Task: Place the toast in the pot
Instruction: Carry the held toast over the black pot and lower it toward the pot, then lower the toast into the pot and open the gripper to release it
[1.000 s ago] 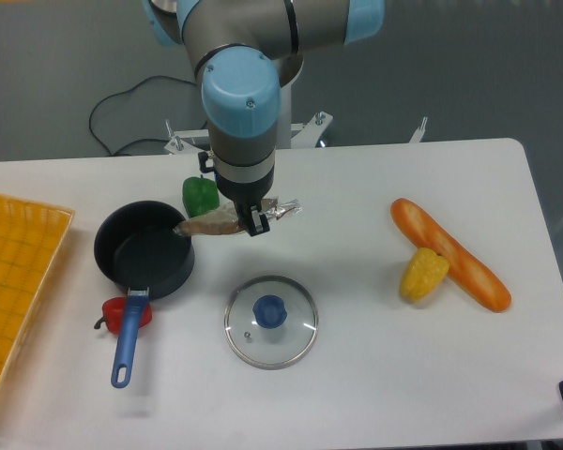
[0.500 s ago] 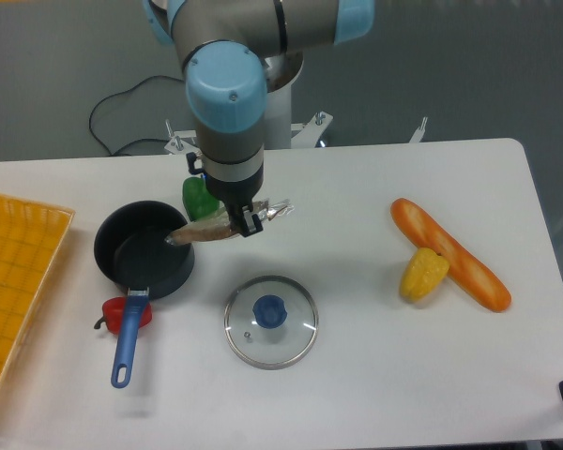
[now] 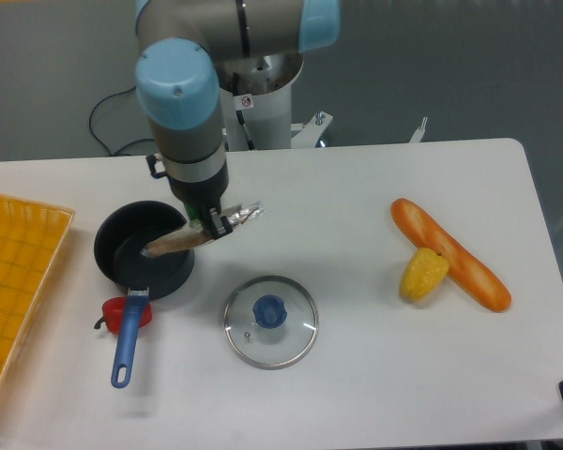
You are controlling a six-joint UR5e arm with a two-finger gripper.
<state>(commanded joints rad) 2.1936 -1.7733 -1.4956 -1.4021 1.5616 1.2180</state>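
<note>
- While I watch from the fixed camera, the two-finger gripper [image 3: 209, 225] on the grey and pale-blue arm [image 3: 181, 112] hangs just to the right of the small round black saucepan with low sides [image 3: 122, 265]
- I see the gripper pinching the thin flat slice of toy bread with a pale beige face and browner crust [image 3: 176, 243] by one edge, the black fingers pressed onto it
- The toast is held tilted, nearly edge-on to my view, its low end reaching left over the pot's dark inside, its high end at the fingers; I cannot tell whether it touches the pot
- A crumpled silvery strip [image 3: 244, 215] sticks out to the right of the fingers
- The pot sits on the white table [image 3: 357, 375], its long blue handle [image 3: 128, 342] pointing toward the near edge
- Just beside the handle, on its left, I see a small red toy vegetable [image 3: 119, 315], partly under the handle
- A round glass lid with a blue knob [image 3: 271, 321] lies flat to the right of the pot, apart from it
- A yellow woven tray [image 3: 14, 281] lies at the table's left edge
- Well apart on the right, a long orange toy baguette [image 3: 450, 254] lies on a slant with a yellow corn piece [image 3: 423, 274] touching its left side
- A black cable [image 3: 113, 122] loops on the grey floor behind the table
</note>
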